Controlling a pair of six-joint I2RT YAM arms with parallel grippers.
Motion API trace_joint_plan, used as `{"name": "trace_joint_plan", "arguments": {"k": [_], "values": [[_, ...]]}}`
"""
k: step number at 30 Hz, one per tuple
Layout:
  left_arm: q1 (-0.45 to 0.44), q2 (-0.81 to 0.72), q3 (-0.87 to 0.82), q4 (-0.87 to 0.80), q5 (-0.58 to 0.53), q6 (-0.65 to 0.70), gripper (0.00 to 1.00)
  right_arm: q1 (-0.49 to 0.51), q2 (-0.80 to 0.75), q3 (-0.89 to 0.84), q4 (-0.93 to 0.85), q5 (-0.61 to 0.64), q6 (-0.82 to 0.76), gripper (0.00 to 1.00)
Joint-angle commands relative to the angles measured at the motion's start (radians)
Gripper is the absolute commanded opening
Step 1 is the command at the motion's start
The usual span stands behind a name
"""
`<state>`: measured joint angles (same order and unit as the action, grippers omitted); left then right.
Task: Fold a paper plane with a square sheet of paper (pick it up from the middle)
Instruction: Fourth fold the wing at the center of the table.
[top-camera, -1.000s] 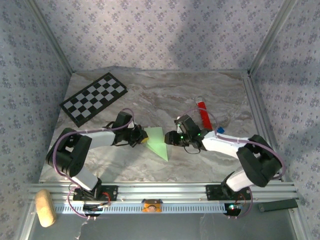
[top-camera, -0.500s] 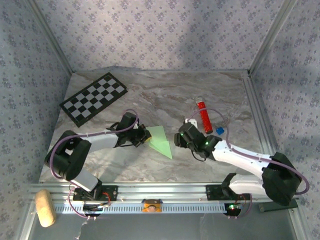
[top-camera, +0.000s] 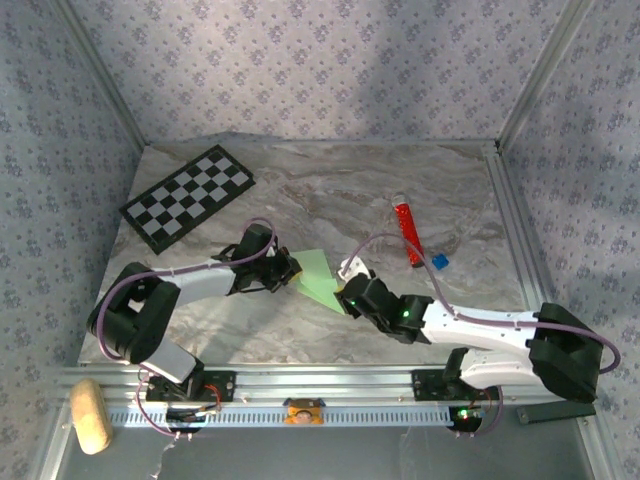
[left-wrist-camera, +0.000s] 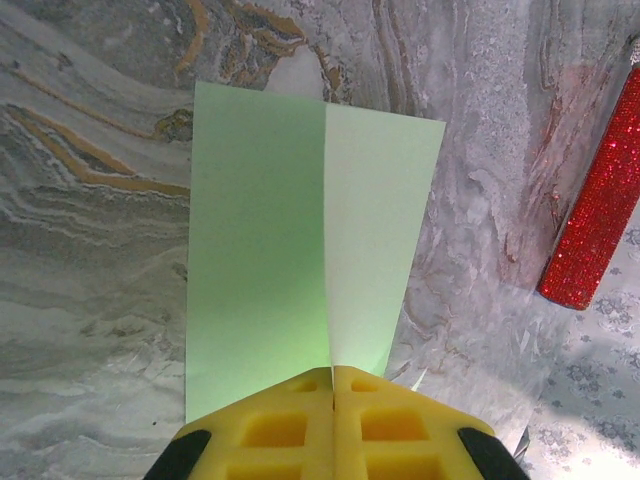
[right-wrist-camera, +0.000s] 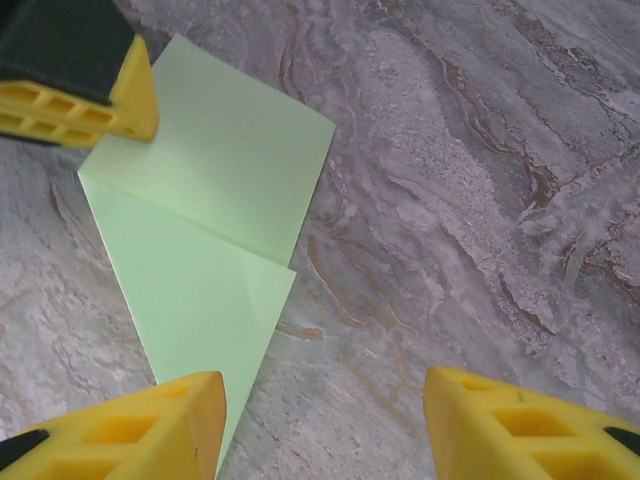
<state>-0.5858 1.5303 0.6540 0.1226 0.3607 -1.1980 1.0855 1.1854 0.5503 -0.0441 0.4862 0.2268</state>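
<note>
light green paper (top-camera: 318, 278) part-folded, crease down the middle, one end pointy, lying mid worktop (top-camera: 330, 190) a bit toward the near edge, left gripper (top-camera: 288, 274) pinched tight on its edge, right gripper (top-camera: 348, 298) jaws apart by the pointed end

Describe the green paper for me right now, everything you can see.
The green paper is thin, plain light green, folded into a flap overlapping a tapering point, with one straight crease. The left gripper is shut on one edge. Its point reaches one finger of the open right gripper; contact is unclear. It lies low over the marble table.
</note>
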Motion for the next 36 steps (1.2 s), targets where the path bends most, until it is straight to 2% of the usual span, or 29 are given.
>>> {"name": "trace_joint_plan", "arguments": {"k": [1,4,5,7,8,12,18,23,31,36], "values": [[-0.008,-0.028,0.027,-0.037,-0.016,-0.007,0.05,0.007,-0.003,-0.016,0.035,0.002,-0.086,0.56],[-0.005,-0.036,0.023,-0.037,-0.025,-0.012,0.06,0.008,-0.006,-0.018,0.039,-0.015,-0.091,0.55],[-0.005,-0.037,0.024,-0.042,-0.028,-0.013,0.06,0.012,-0.010,-0.018,0.038,0.004,-0.079,0.55],[-0.003,-0.037,0.027,-0.044,-0.026,-0.013,0.06,0.033,-0.038,-0.022,0.043,0.123,-0.029,0.55],[-0.004,-0.036,0.027,-0.044,-0.026,-0.016,0.06,0.038,-0.055,-0.036,0.070,0.125,-0.036,0.56],[-0.003,-0.042,0.036,-0.047,-0.023,-0.021,0.06,0.031,-0.095,-0.096,0.208,-0.038,-0.111,0.56],[-0.003,-0.039,0.048,-0.049,-0.018,-0.035,0.06,0.037,0.002,-0.066,0.190,-0.131,-0.154,0.54],[-0.004,-0.033,0.064,-0.062,-0.014,-0.030,0.07,0.045,0.102,-0.048,0.250,-0.101,-0.189,0.51],[-0.005,-0.042,0.061,-0.066,-0.022,-0.037,0.07,0.052,0.243,0.018,0.251,-0.026,-0.197,0.46],[-0.006,-0.045,0.068,-0.076,-0.022,-0.028,0.07,0.057,0.303,0.032,0.266,-0.035,-0.205,0.45]]}}
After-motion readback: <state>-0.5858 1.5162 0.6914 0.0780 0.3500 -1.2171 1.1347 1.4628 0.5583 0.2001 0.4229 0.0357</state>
